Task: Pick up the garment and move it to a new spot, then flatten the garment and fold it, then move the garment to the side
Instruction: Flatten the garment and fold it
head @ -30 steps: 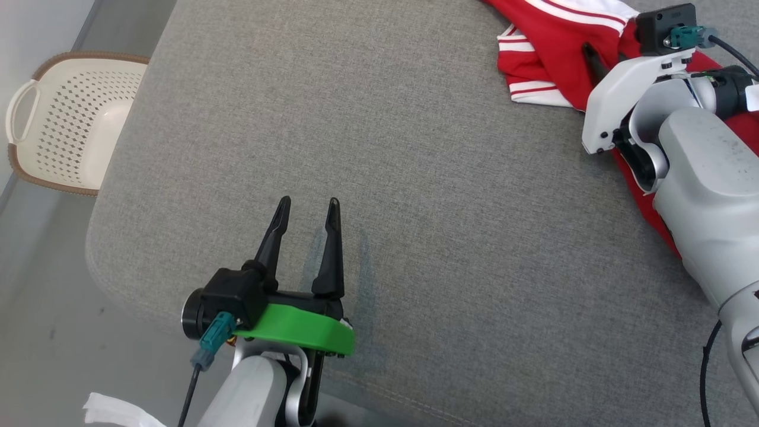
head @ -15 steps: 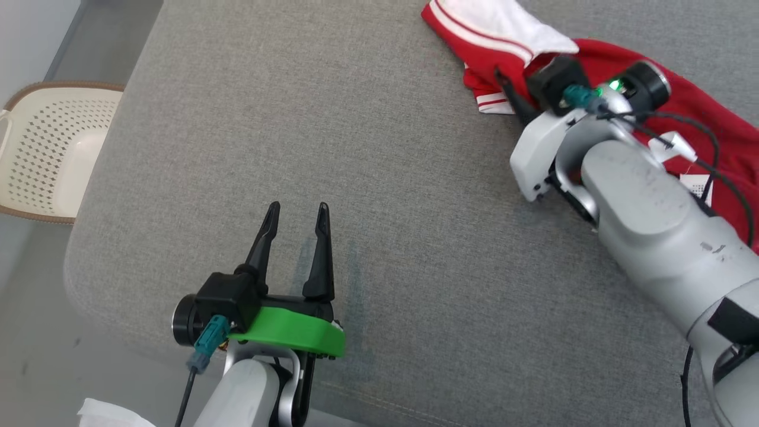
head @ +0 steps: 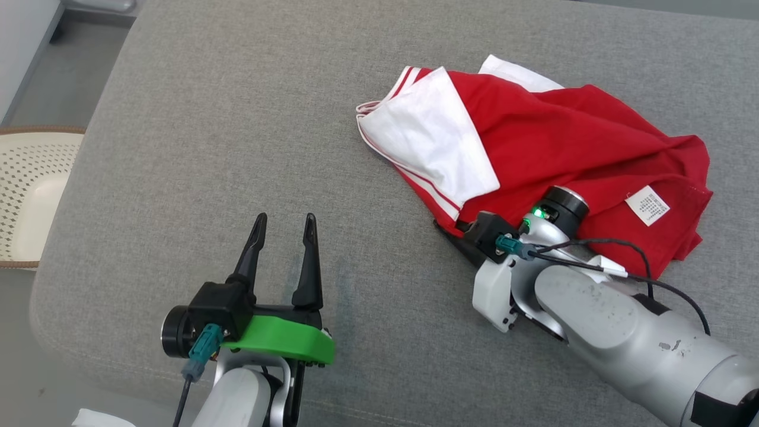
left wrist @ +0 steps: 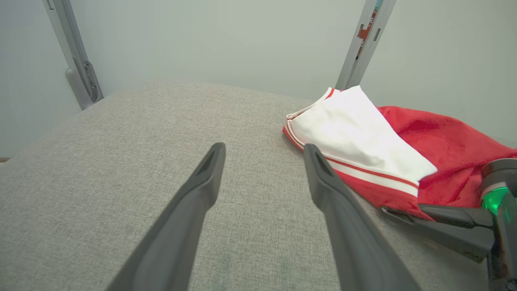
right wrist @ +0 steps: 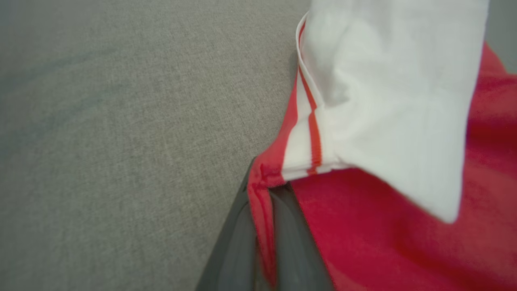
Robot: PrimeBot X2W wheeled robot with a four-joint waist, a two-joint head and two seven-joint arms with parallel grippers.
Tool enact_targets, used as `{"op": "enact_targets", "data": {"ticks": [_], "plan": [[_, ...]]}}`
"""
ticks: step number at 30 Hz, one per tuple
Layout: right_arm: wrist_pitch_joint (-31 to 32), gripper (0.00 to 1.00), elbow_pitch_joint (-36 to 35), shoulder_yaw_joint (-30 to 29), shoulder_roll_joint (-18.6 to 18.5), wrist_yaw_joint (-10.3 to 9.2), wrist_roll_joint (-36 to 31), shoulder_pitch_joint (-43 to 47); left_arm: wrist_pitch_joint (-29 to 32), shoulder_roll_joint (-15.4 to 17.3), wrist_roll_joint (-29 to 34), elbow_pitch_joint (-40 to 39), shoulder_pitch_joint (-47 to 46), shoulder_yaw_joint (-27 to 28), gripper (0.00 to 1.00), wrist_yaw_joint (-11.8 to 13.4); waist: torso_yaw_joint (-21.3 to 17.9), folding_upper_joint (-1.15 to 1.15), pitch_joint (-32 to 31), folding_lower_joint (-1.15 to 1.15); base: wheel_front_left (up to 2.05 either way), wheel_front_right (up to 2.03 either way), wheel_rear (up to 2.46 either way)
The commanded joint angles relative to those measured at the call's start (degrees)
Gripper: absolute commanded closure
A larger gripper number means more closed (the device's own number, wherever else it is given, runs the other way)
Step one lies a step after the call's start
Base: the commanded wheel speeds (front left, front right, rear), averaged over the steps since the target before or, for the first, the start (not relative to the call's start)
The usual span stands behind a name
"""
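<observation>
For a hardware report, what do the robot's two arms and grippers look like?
The left forearm and right forearm are pale grey, the right one scuffed. Each gripper has two long, tapering dark jaws, a teal plug and a black cable. The left gripper sits on a green bracket; the right gripper has a white bracket and a lit green lamp.

Dark jaws, green wrist bracket (head: 278,344), silver-grey forearm (head: 622,326)

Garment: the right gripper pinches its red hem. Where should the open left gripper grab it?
Probably the striped cuff of the white sleeve, approached from the left over bare cushion: that doubled edge faces the left gripper, clear of the right gripper's pinch on the garment.
</observation>
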Motion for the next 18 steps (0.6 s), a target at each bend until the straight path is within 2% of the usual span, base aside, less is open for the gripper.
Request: {"op": "enact_targets", "data": {"ticks": [1, 2, 11, 18], "plan": [[-0.5, 0.51, -0.4, -0.5, 0.2, -0.09, 0.8, 1.7, 0.0, 0.1, 0.5, 0.1, 0.6, 0.3, 0.0, 0.0, -1.1, 0.0, -0.9, 0.0, 0.0, 0.0, 0.0], [-0.7, 0.0, -0.7, -1.1, 0.3, -0.09, 1.1, 2.2, 0.0, 0.1, 0.6, 0.1, 0.7, 0.3, 0.0, 0.0, -1.3, 0.0, -1.0, 0.0, 0.0, 0.0, 0.0], [-1.9, 0.0, -5.6, -9.9, 0.3, -0.09, 3.7, 6.4, 0.0, 0.1, 1.2, 0.8, 1.1, 0.7, 0.0, -0.4, -2.5, 0.0, -2.7, 0.0, 0.0, 0.0, 0.0], [-0.7, 0.0, -8.0, -19.1, -1.2, -0.09, 6.4, 8.0, 0.0, 0.1, 0.6, 0.7, 0.8, 0.4, 0.0, -0.7, -1.5, 0.0, -2.6, 0.0, 0.0, 0.0, 0.0]]}}
